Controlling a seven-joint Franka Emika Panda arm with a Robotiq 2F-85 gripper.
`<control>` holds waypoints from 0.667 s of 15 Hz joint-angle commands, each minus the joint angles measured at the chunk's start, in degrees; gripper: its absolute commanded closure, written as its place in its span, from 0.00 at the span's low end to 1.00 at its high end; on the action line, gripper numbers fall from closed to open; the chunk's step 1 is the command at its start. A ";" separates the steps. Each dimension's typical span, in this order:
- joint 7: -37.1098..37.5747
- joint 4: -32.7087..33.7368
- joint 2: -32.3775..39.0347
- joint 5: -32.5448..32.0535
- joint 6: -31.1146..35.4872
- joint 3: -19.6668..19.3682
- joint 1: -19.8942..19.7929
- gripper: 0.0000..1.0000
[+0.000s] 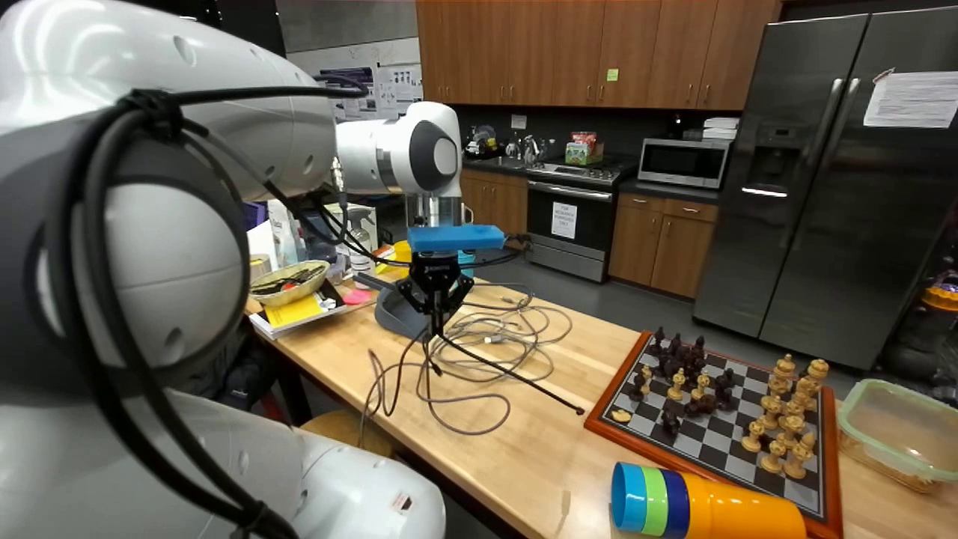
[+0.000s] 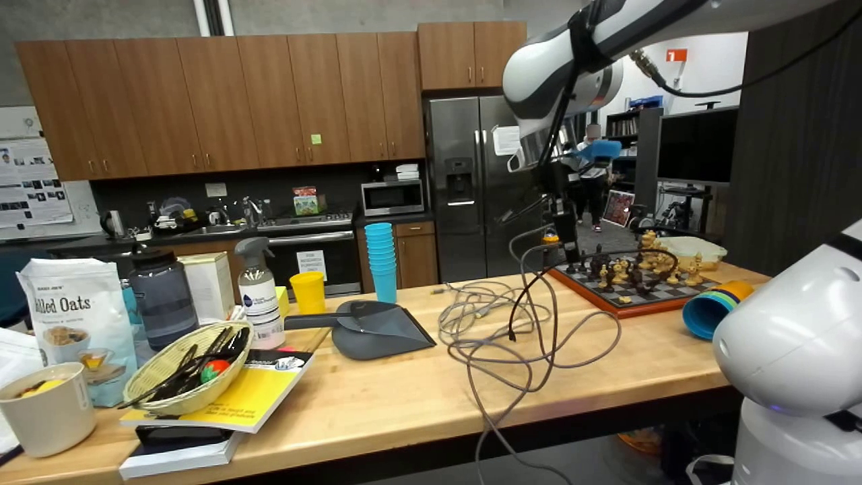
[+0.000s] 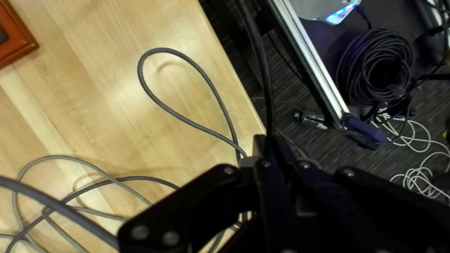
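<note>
In both exterior views I see brown wood-grain upper cabinets [image 2: 242, 101] against a grey concrete-looking wall [image 2: 350, 15], above a black-and-steel oven [image 1: 591, 224]. A tall stainless-steel double-door refrigerator [image 1: 786, 239] stands at their right end. The wrist view sends me dark grey carpet [image 3: 341, 154] past the pale wooden tabletop [image 3: 105, 116], gleaming in patches.

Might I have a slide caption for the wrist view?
Black gripper closed on black cable; grey cable loops over pale wooden tabletop.
</note>
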 commanded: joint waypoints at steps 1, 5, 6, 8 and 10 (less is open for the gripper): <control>2.28 5.41 3.20 -0.83 -6.59 0.28 2.15 0.98; 3.09 8.84 6.02 -0.55 -10.39 0.85 3.41 0.98; 3.17 9.53 6.75 -0.55 -10.97 0.97 3.60 0.98; 3.26 10.84 8.20 -0.35 -12.16 1.09 3.78 0.98; 3.17 12.16 9.65 -0.02 -13.50 1.17 3.82 0.98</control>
